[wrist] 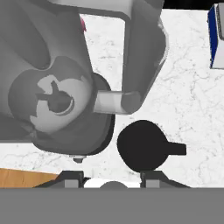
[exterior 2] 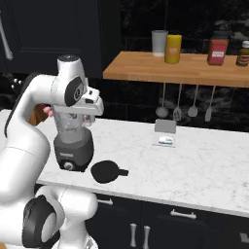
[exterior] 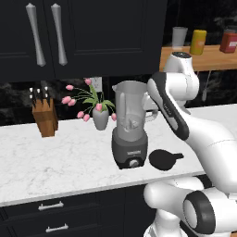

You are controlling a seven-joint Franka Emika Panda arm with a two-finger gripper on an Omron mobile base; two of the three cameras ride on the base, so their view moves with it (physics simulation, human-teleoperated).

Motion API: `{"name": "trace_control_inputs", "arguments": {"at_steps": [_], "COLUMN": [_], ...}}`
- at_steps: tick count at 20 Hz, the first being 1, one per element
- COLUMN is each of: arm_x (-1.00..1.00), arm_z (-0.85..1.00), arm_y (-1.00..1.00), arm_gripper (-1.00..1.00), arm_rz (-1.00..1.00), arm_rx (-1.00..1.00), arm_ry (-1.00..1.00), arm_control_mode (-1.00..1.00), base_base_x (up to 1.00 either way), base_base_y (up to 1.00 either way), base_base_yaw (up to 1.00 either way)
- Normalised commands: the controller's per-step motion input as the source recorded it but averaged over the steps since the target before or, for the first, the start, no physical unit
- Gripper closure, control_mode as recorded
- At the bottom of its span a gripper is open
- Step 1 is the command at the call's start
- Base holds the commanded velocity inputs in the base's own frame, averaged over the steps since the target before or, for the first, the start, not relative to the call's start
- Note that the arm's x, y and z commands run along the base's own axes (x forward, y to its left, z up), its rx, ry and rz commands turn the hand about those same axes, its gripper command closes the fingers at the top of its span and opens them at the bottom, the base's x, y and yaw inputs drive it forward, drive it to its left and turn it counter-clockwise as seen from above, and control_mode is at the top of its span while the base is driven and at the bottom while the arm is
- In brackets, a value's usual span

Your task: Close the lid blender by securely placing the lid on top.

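Observation:
The blender (exterior: 129,134) stands on the white marble counter (exterior: 55,162), its translucent grey jar uncovered over a dark base with a silver knob. In the hand view I look down into the blender (wrist: 57,100) and see its blades. The lid (exterior: 162,159), a flat black disc with a short tab pointing right, lies on the counter just right of the base, also seen as the lid (exterior 2: 106,171) and the lid (wrist: 142,145). My gripper (exterior 2: 83,118) hovers in front of the jar's handle side, and its tips (wrist: 112,177) stand apart with nothing between them.
A white vase of pink tulips (exterior: 99,118) and a wooden knife block (exterior: 45,115) stand left of the blender. A wooden shelf (exterior 2: 146,68) with jars hangs above, utensils (exterior 2: 177,104) below it. A small blue-and-white box (exterior 2: 165,140) sits further right.

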Motion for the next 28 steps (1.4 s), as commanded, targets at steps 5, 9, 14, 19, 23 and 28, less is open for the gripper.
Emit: {"name": "trace_control_inputs", "arguments": {"at_steps": [5, 9, 14, 19, 23, 28], "arm_x": [-0.09, -0.24, -0.22, -0.04, 0.07, 0.06], "arm_z": [-0.05, -0.43, -0.52, -0.38, -0.64, 0.01], "arm_y": [-0.03, -0.48, -0.99, -0.96, -0.20, -0.09], "arm_gripper": [-1.00, -1.00, -1.00, -1.00, -1.00, -1.00], "arm_rz": [0.00, 0.00, 0.22, 0.49, 0.19, 0.27], "arm_rx": [0.03, 0.12, 0.15, 0.06, -0.15, -0.01], "arm_ry": [-0.11, -0.45, -0.59, -0.30, -0.03, 0.00], "arm_control_mode": [-1.00, -1.00, -1.00, -1.00, -1.00, -1.00], "base_base_x": [0.00, 0.00, 0.00, 0.00, 0.00, 0.00], "base_base_y": [0.00, 0.00, 0.00, 0.00, 0.00, 0.00], "base_base_yaw": [0.00, 0.00, 0.00, 0.00, 0.00, 0.00]}}
